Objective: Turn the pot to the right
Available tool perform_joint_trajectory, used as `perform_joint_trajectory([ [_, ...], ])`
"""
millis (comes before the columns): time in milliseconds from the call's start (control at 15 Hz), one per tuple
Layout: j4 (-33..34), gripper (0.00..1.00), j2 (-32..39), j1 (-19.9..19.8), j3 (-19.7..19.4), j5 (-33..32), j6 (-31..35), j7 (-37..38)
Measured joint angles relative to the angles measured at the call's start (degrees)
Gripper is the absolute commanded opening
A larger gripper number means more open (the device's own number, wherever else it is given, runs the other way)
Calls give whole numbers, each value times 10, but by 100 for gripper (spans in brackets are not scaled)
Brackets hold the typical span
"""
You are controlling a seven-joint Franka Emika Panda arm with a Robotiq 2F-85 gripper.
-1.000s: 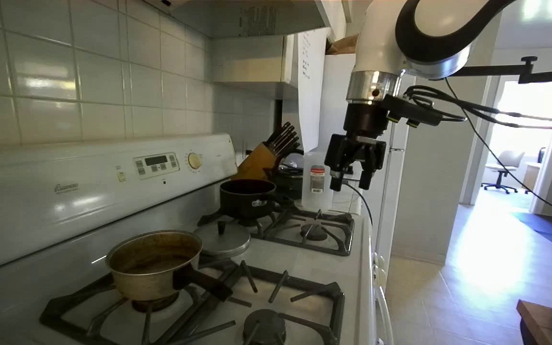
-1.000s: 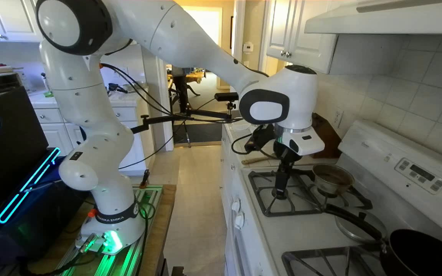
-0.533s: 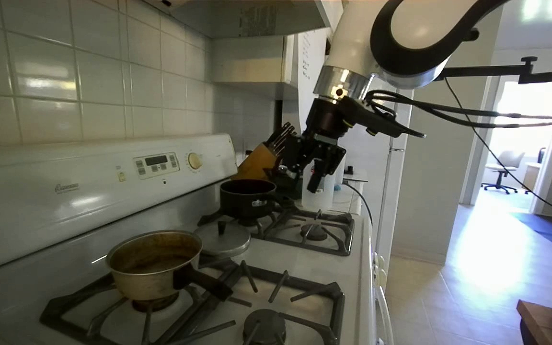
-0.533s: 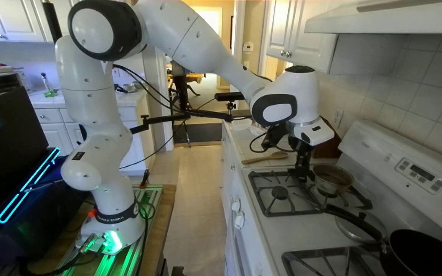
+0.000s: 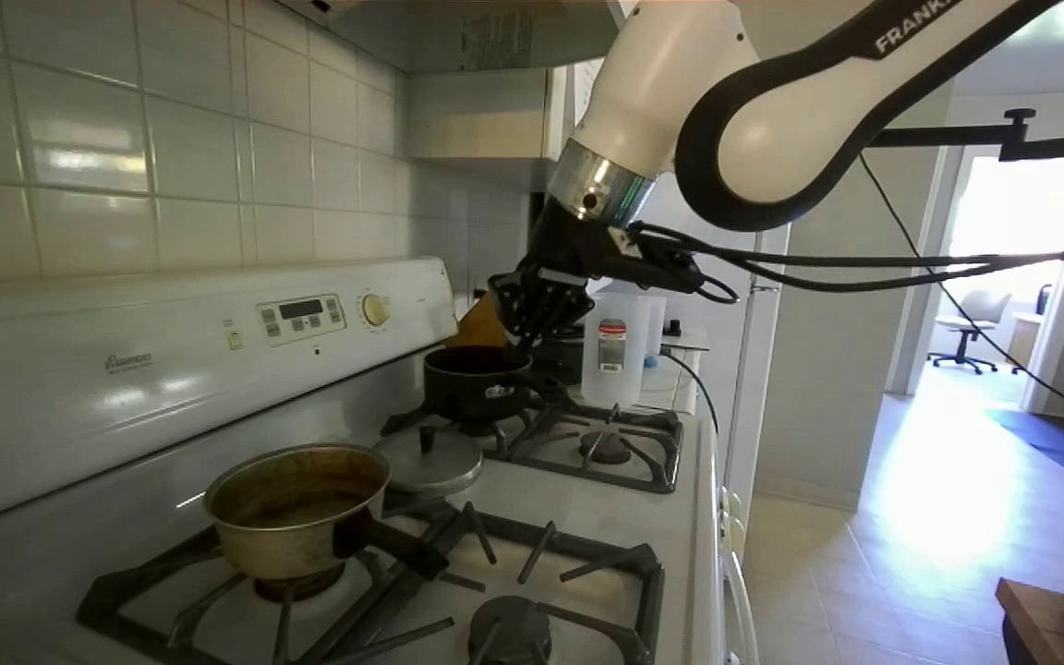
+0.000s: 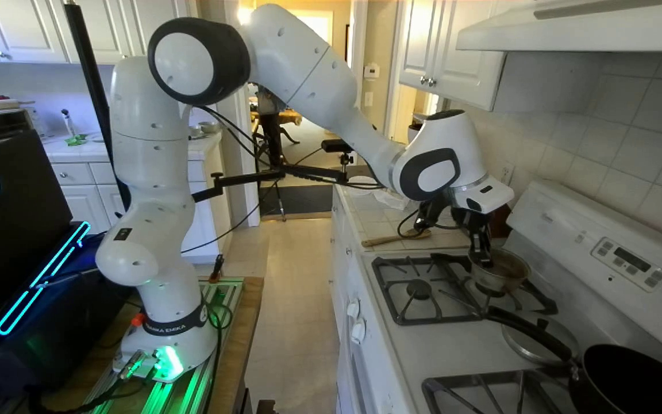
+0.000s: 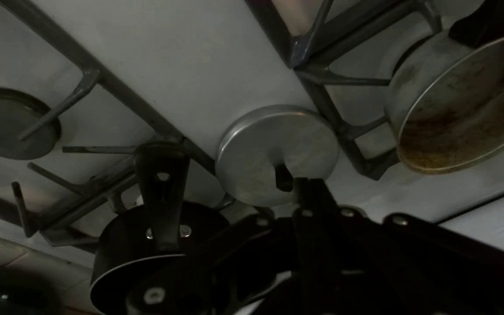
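Note:
The pot is a small black saucepan [image 5: 467,392] on a rear burner, its handle [image 6: 529,332] reaching toward the stove's front. In the wrist view the black saucepan [image 7: 123,240] lies at lower left, partly covered by my gripper's linkage. My gripper [image 5: 523,347] is tilted above the stove; its tips overlap the saucepan's rim in that exterior view, though contact cannot be told. In an exterior view the gripper [image 6: 482,263] covers part of the tan pot. The wrist view has both fingertips of the gripper [image 7: 308,180] together, nothing seen between them.
A tan pot [image 5: 287,545] with a dark handle sits on another rear burner. Between the pots lies a metal lid [image 7: 260,148] with an upright black knob. A knife block [image 5: 481,323], a white jug [image 5: 612,356] and a wooden spoon [image 6: 391,238] are beyond the stove ends. The range hood [image 6: 584,31] overhangs.
My gripper has swung over the stove toward its back panel and tilted, and its fingers have come together from open. The pots and lid have not moved.

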Motion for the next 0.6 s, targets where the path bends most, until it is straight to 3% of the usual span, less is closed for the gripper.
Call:
perform_joint_trajectory([
  [267, 44, 1, 48, 42, -55, -110, -7, 138],
  [600, 59, 0, 61, 52, -67, -118, -10, 153],
])
